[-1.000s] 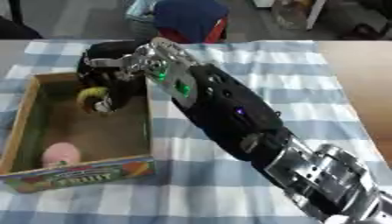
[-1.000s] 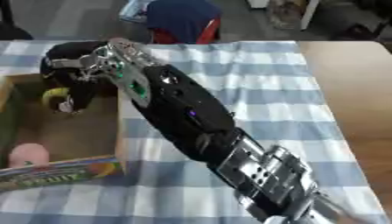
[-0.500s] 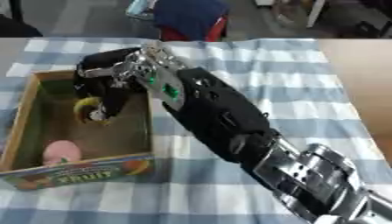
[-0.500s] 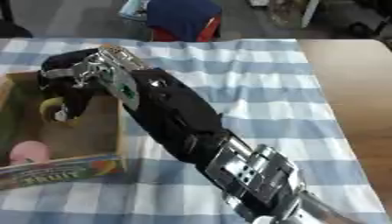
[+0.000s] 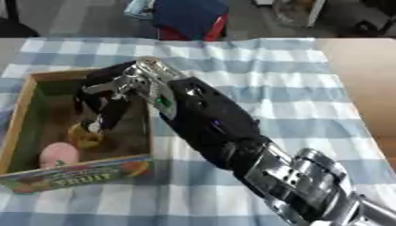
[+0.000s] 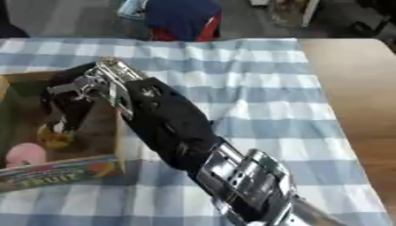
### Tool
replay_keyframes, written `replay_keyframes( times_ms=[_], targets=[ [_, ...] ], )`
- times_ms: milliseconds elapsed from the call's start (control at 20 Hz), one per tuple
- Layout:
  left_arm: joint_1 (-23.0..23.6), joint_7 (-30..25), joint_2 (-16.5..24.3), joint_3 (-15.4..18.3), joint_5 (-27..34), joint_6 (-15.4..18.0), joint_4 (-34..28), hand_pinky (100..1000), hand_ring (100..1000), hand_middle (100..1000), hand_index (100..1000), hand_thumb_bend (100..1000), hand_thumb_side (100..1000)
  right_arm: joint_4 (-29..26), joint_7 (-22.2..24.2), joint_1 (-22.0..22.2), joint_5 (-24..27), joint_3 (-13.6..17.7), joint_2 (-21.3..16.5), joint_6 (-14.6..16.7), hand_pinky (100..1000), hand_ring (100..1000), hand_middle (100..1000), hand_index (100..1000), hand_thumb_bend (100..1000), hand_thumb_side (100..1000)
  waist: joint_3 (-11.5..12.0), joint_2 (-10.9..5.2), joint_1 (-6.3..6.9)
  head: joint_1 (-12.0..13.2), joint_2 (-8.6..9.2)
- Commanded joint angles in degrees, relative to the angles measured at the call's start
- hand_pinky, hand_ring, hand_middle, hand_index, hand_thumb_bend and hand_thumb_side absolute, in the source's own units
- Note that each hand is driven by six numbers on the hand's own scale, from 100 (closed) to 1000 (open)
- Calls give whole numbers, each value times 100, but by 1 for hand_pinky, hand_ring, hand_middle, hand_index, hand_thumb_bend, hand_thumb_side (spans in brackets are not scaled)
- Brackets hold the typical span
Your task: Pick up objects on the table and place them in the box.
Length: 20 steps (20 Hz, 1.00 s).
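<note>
An open wooden box with a fruit-print front wall stands at the table's left. My right hand hangs inside it, its arm crossing from the lower right. The fingers point down and pinch the top of a small yellow object, which sits low at the box floor. A pink round object lies in the front left of the box, just left of the yellow one. My left hand shows in neither view.
A blue and white checked cloth covers the table right of the box. Bare wooden tabletop shows at the far right. A blue and red thing stands beyond the far edge.
My right hand has come down from above the box's far wall into the box, carrying the yellow object down to the floor beside the pink one.
</note>
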<state>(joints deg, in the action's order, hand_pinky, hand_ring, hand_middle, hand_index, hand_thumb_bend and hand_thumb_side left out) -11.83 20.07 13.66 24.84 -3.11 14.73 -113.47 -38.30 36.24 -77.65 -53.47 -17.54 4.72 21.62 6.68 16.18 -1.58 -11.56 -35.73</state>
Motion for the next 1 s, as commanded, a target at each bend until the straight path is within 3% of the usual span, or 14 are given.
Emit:
replay_keyframes(
  times_ms=[50,200,350,400,500,550,600,1000],
  targets=[
    [-60,-15,148,4,8,3,-112,354,602,543,785,423,558,-17,-69,-140,-157,79,-13,28,646,769,643,883,100,594,-2,-95,46,-17,-8],
    [-55,-11,145,7,6,2,-112,354,602,543,785,424,559,-89,-150,-130,-202,95,-34,29,671,817,718,938,100,649,-14,-95,56,-16,-8],
    [-47,-6,141,10,3,4,-112,354,602,543,785,424,560,-235,-220,-116,-123,110,-80,-9,675,817,718,938,100,691,-32,-95,70,-27,-7],
    [-43,-4,139,12,2,6,-112,354,601,543,785,424,560,-322,-243,-110,-51,114,-107,-37,676,815,714,937,100,660,-39,-94,75,-30,-8],
    [-36,2,134,19,-3,7,-112,354,601,543,785,424,559,-604,-277,-99,190,119,-194,-111,678,812,711,935,100,664,-56,-91,87,-33,-11],
    [-33,7,132,23,-5,7,-112,353,601,543,785,424,559,-790,-280,-96,350,116,-254,-162,681,810,711,933,100,734,-64,-89,91,-32,-12],
    [-30,11,131,26,-8,7,-112,353,602,543,785,425,559,-999,-279,-93,528,110,-326,-220,682,808,708,931,100,675,-73,-88,94,-29,-12],
    [4,41,130,49,-33,16,-112,353,602,543,785,426,562,-2577,-112,65,1812,86,-1023,-913,690,800,699,926,100,705,-110,-89,135,31,-1]
  ],
)
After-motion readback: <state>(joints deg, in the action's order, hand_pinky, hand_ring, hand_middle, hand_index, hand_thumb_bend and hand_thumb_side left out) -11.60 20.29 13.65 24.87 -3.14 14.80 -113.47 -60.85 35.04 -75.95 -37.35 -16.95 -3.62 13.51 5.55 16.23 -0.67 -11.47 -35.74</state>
